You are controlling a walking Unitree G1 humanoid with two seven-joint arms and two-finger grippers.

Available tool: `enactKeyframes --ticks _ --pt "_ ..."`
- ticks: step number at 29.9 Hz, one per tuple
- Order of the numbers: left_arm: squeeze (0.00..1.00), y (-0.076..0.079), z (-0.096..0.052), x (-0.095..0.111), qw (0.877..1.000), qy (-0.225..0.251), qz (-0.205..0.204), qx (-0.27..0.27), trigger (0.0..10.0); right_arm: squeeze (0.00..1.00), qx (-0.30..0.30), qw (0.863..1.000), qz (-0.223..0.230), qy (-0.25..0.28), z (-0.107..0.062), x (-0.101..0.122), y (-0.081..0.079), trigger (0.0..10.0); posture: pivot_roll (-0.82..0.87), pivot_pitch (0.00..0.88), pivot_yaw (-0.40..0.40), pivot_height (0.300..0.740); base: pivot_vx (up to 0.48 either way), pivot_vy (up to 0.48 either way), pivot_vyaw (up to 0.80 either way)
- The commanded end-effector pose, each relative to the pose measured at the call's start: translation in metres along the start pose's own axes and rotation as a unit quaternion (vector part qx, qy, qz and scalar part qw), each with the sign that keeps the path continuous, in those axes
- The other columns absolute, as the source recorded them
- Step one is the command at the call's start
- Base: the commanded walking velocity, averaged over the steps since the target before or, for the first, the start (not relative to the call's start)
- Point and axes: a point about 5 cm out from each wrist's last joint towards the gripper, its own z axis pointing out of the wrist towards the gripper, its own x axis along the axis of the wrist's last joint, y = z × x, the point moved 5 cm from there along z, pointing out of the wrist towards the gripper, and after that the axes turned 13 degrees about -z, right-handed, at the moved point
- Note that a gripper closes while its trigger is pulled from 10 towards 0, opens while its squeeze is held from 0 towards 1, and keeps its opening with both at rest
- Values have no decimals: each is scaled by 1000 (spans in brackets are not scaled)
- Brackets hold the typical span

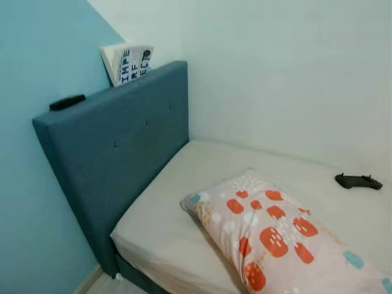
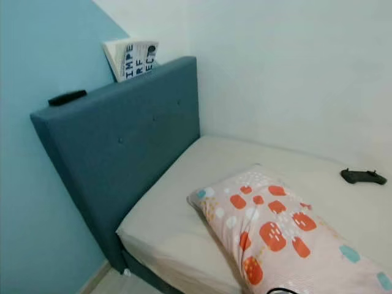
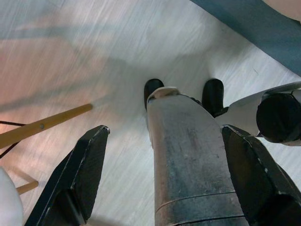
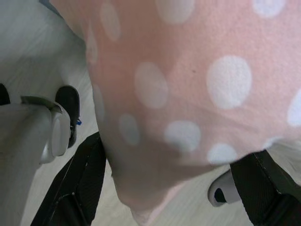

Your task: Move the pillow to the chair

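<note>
We are seeing the pillow (image 1: 275, 236) lying on the bed (image 1: 159, 229) at the lower right of the frame, so the move is not yet begun. Our left gripper (image 3: 164, 181) is hanging spread over the floor (image 3: 70, 56); our right gripper (image 4: 164, 188) is gaping around pink dotted fabric (image 4: 188, 84), not gripping

**Head pair high over the bed, wrist cameras aimed at the floor**

Both eye views look forward and down on the bed (image 1: 184, 202) and its headboard (image 2: 116, 147), sharing that scene. The left wrist view faces the floor (image 3: 70, 56) from above; the right wrist view sits close above pink dotted fabric (image 4: 188, 84).
</note>
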Motion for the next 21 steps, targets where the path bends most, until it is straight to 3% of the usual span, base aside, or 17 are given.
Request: enactKeyframes --ticks 1,16,21 --pt "0 -5 -1 -4 1000 -7 0 6 10000 0 5 1000 1 2 0 2 -4 10000 -96 24 -3 740 0 0 0" --pt "0 -3 -1 -2 1000 -5 3 3 10000 0 -16 1000 19 3 0 7 6 10000 -98 31 3 740 0 0 -718" --pt "0 -3 -1 -1 1000 -5 5 3 10000 0 18 996 42 70 0 46 1 10000 -102 30 6 740 0 0 -769"
